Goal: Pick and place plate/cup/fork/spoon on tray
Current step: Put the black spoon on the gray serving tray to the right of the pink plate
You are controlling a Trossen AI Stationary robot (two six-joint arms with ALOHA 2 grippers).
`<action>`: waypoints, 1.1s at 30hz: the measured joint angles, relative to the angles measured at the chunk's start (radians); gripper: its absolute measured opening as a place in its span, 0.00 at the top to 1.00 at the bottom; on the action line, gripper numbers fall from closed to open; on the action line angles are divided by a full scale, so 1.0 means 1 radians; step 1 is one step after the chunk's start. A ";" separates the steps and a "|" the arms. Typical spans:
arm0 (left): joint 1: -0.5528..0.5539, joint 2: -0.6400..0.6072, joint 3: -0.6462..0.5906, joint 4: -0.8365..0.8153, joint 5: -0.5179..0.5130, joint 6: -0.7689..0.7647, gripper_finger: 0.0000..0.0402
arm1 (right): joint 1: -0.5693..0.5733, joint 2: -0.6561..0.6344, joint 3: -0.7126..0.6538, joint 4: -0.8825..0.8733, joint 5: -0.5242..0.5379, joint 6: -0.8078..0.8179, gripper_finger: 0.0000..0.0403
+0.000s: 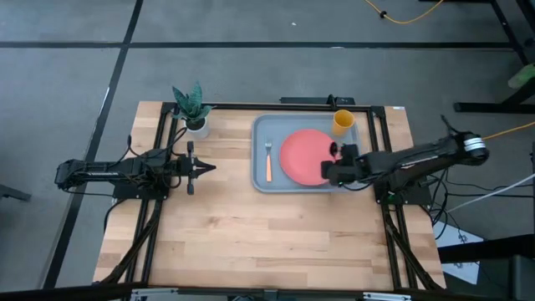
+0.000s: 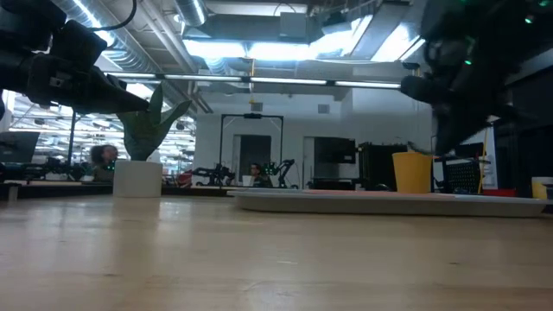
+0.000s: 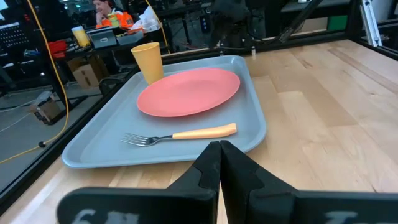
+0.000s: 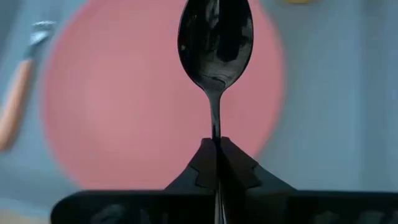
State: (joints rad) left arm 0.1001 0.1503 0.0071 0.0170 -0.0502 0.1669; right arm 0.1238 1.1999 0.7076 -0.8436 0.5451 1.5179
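Note:
The grey-blue tray [image 1: 261, 180] lies at the table's far right. On it lie the coral-pink plate [image 1: 303, 155], the orange-handled fork [image 1: 268, 161] left of the plate, and the yellow cup [image 1: 343, 122] at the far right corner. My right gripper [image 1: 331, 171] is over the plate's right edge, shut on the dark spoon [image 4: 215, 37]. My left gripper [image 1: 209, 168] is shut and empty, left of the tray above bare table. My right gripper pinches the spoon's thin handle [image 4: 215, 127] between its two fingers, a little below the bowl. The handle runs along the fingers and the bowl [image 4: 215, 34] sticks out past the fingertips. The spoon is lifted clear above the plate [image 4: 124, 99].
A small white pot with a green plant [image 1: 192, 113] stands at the table's far left. Bare wood fills the near half of the table [image 1: 267, 242]. Black frame rails [image 1: 167, 125] run along the table's sides.

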 joint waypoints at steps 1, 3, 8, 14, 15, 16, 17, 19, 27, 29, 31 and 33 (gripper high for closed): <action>0.000 0.000 0.000 0.000 0.000 0.000 1.00 | -0.010 -0.026 -0.019 -0.017 0.000 0.014 1.00; 0.000 0.000 0.000 0.000 0.000 0.000 1.00 | -0.039 -0.064 -0.043 -0.078 -0.008 0.039 1.00; 0.000 0.000 0.000 0.000 0.000 0.000 1.00 | -0.131 -0.095 -0.072 -0.158 -0.050 0.050 1.00; 0.000 0.000 0.000 0.000 0.000 0.000 1.00 | -0.246 -0.090 -0.165 -0.081 -0.108 -0.016 0.99; 0.000 0.000 0.000 0.000 0.000 0.000 1.00 | -0.264 -0.090 -0.186 -0.049 -0.116 -0.042 0.98; 0.000 0.000 0.000 0.000 0.000 0.000 1.00 | -0.280 -0.090 -0.202 -0.014 -0.121 -0.067 0.98; 0.000 0.000 0.000 0.000 0.000 0.000 1.00 | -0.297 -0.090 -0.216 0.017 -0.121 -0.091 0.99; 0.000 0.000 0.000 0.000 0.000 0.000 1.00 | -0.329 -0.090 -0.238 0.059 -0.126 -0.138 0.99; 0.000 0.000 0.000 0.000 0.000 0.000 1.00 | -0.440 -0.090 -0.241 0.104 -0.136 -0.353 0.99; 0.000 0.000 0.000 0.000 0.000 0.000 1.00 | -0.463 -0.090 -0.241 0.102 -0.138 -0.373 0.99; 0.000 0.000 0.000 0.000 0.000 0.000 1.00 | -0.476 -0.086 -0.241 0.115 -0.146 -0.398 0.99; 0.000 0.000 0.000 0.000 0.000 0.000 1.00 | -0.483 -0.080 -0.241 0.129 -0.150 -0.403 0.99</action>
State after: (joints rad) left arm 0.0999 0.1503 0.0071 0.0168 -0.0502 0.1669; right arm -0.3591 1.1202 0.4664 -0.7148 0.3955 1.1148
